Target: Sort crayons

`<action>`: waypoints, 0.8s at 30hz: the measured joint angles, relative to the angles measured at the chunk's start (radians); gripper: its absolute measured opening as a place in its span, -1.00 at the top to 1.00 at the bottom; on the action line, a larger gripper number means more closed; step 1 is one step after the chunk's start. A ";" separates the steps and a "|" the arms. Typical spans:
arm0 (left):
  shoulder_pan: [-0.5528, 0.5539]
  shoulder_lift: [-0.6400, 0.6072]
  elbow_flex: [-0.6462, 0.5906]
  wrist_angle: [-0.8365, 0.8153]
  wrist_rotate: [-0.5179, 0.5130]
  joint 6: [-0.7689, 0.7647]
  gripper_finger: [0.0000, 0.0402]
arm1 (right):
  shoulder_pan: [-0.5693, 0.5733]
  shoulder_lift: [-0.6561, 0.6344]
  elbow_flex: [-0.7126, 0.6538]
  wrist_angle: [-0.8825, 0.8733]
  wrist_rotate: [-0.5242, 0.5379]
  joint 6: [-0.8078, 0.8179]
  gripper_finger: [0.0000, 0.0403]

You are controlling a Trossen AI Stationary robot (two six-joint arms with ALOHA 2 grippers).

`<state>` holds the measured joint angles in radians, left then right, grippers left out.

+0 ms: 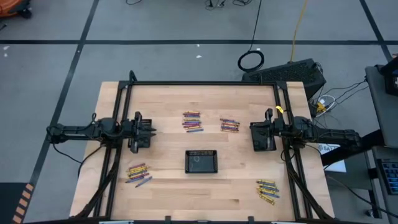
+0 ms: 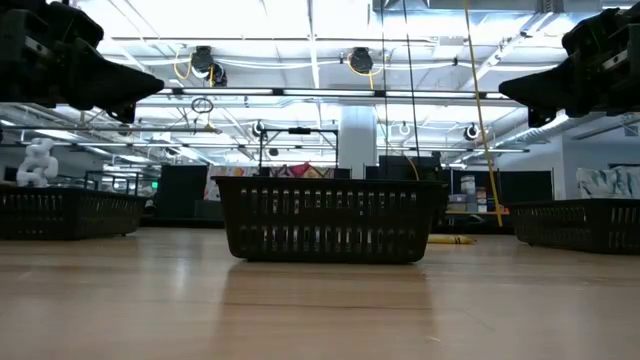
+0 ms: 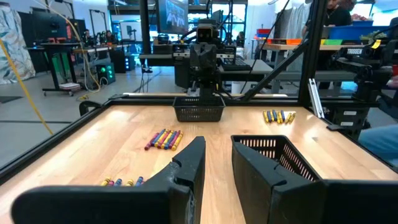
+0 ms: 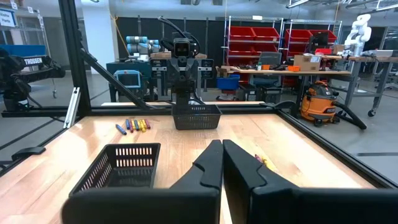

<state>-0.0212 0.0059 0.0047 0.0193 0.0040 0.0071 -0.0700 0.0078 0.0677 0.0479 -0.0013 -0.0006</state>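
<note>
Taking the table in the high view as a clock face, with twelve at the far edge, the nearest crayons are the two front clusters. One cluster of thin mixed-colour wax crayons (image 1: 138,173) lies at about eight o'clock. A mostly yellow cluster of crayons (image 1: 268,190) lies at about five, close to the front right corner.

At the centre, slightly toward six, stands the small black slotted plastic tray (image 1: 201,161), which looks empty.

Level with the middle of the table, the dark two-fingered left gripper (image 1: 151,132) hangs at nine o'clock. Its fingers (image 3: 189,165) are partly parted with nothing between them. The matching right gripper (image 1: 251,134) waits at three o'clock, its fingers pressed together on nothing. In the low view both hang clear above the light wooden tabletop (image 1: 168,199).

Farther back, two more crayon bundles lie side by side near twelve: one (image 1: 192,121) just left of centre, the other (image 1: 229,125) just right of it. Their sticks mostly run left to right, along the line between the grippers.

For a first pick, the right gripper seems the likelier. The five o'clock cluster lies nearly straight in front of it, toward six. Those sticks lie slightly aslant, so the wrist would probably need to turn to close across one crayon's long axis.
</note>
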 joint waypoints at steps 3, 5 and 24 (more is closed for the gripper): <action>0.000 0.000 0.000 0.000 0.000 0.000 0.58 | 0.000 0.000 0.000 0.000 0.000 0.000 1.00; 0.000 0.000 0.000 0.000 0.000 0.000 0.58 | 0.000 0.000 0.000 0.002 0.000 0.001 1.00; 0.000 0.000 0.000 0.000 0.000 0.000 0.58 | 0.292 0.167 0.000 0.376 0.225 0.641 1.00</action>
<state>-0.0214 0.0061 0.0046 0.0193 0.0044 0.0071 0.2225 0.1749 0.0677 0.4241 0.2241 0.6405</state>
